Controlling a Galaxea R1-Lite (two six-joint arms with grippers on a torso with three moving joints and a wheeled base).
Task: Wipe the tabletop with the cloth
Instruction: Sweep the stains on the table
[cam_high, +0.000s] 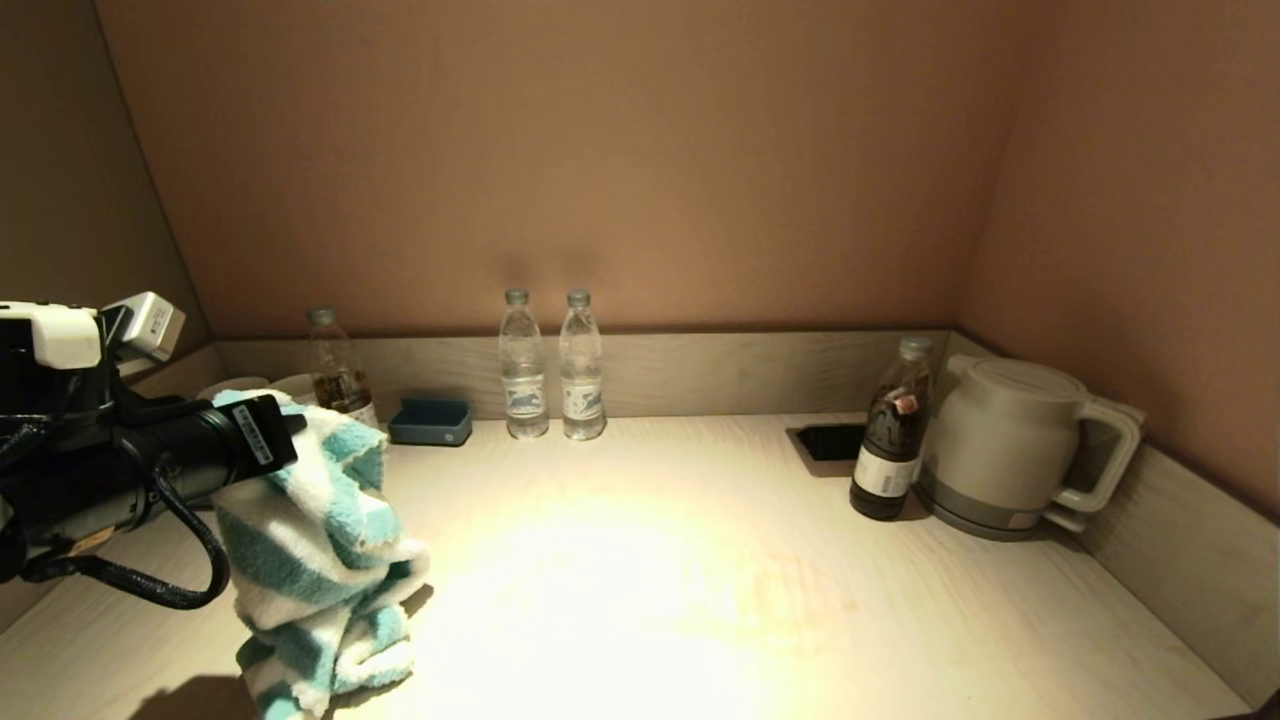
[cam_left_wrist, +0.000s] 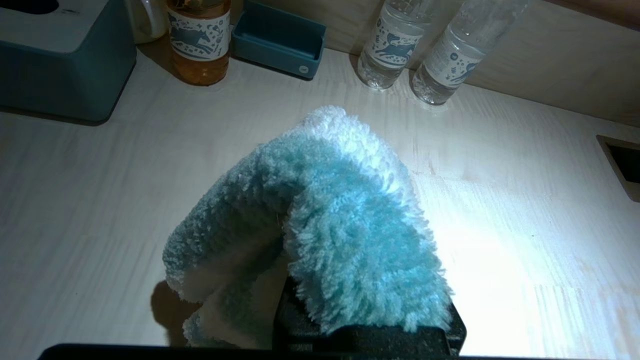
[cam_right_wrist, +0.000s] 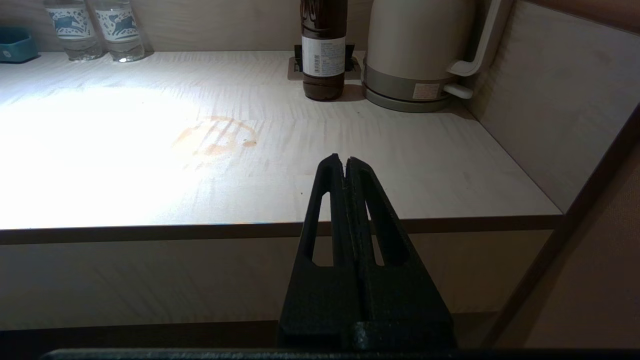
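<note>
Cloth (cam_high: 320, 540) hung draped over the left gripper (cam_high: 285, 435), clamped in its closed fingers above the tabletop's (cam_high: 700, 600) left side, lower folds trailing onto the surface. Right gripper (cam_right_wrist: 345, 162) sat parked, fingers pressed together, off the front edge.

Black arms, a white wrist housing, and matte black claws.

The left arm (cam_high: 120, 470) is a dark, rounded tube with a white label of small print near its tip, a white boxy housing above it beside a small silver-grey block, and a thick black cable looping beneath. The right claw (cam_right_wrist: 345, 162) has two matte black, roughly textured fingers (cam_right_wrist: 325, 210), each tapering to a narrow tip and pierced by a long slot.
</note>
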